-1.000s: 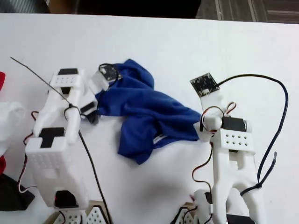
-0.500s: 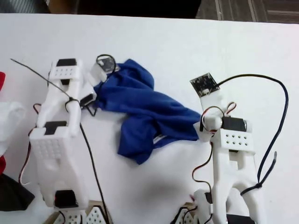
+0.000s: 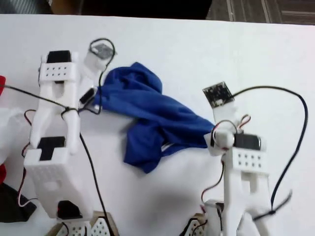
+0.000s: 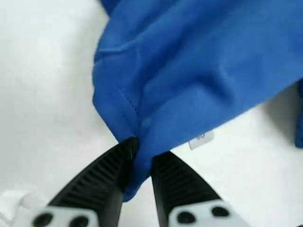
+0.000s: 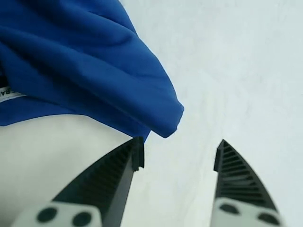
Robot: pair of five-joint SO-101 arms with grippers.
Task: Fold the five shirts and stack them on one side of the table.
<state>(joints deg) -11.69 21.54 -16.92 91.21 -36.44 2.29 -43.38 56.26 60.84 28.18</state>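
- At frame centre, high view: blue shirt [image 3: 152,118] lies crumpled on white table [image 3: 206,44]. Step in hand looks like spreading it out; no fold yet.
- Left wrist view: left gripper [image 4: 142,152] pinched tight on the shirt's hem, lower centre.
- Right wrist view: right gripper [image 5: 180,141] wide open, empty, shirt corner just above it. Next move likely calls for closing on that corner and pulling flat.

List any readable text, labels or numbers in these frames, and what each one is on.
Nothing here can be read for certain.
On the blue shirt, a white tag in the left wrist view: small marks, too blurred to read.
On the same shirt, a white label in the right wrist view: cut off at the picture's edge, unreadable.
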